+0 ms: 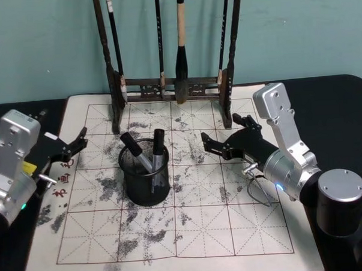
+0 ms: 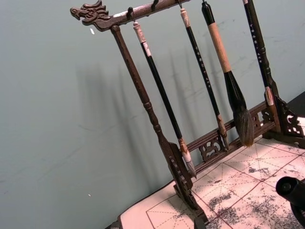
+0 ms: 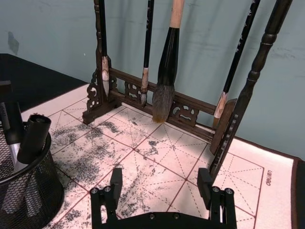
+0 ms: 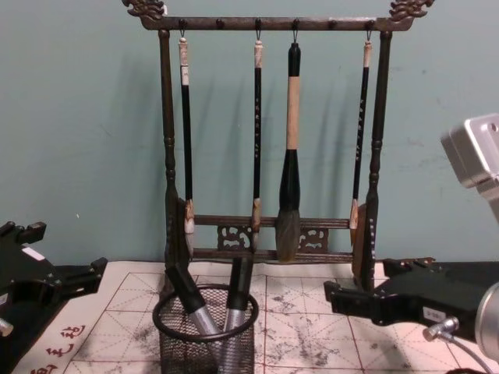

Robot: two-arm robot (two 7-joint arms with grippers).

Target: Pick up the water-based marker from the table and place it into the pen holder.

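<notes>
The pen holder (image 1: 146, 184), a short black wire-mesh cup, stands on the ink-stained grid paper (image 1: 203, 230). Two water-based markers with black caps and grey barrels lean inside it, one to the left (image 1: 135, 149) and one upright (image 1: 158, 147); both show in the chest view (image 4: 189, 300) (image 4: 238, 296). My right gripper (image 1: 223, 132) hovers open to the right of the holder, nothing between its fingers (image 3: 116, 180). My left gripper (image 1: 74, 146) is open and empty to the holder's left, over the paper's edge. In the right wrist view the holder (image 3: 28, 191) sits off to one side.
A tall dark wooden brush rack (image 1: 167, 88) with several hanging calligraphy brushes stands behind the holder at the paper's far edge (image 4: 273, 234). Black table surface (image 1: 336, 105) surrounds the paper. A teal wall closes off the back.
</notes>
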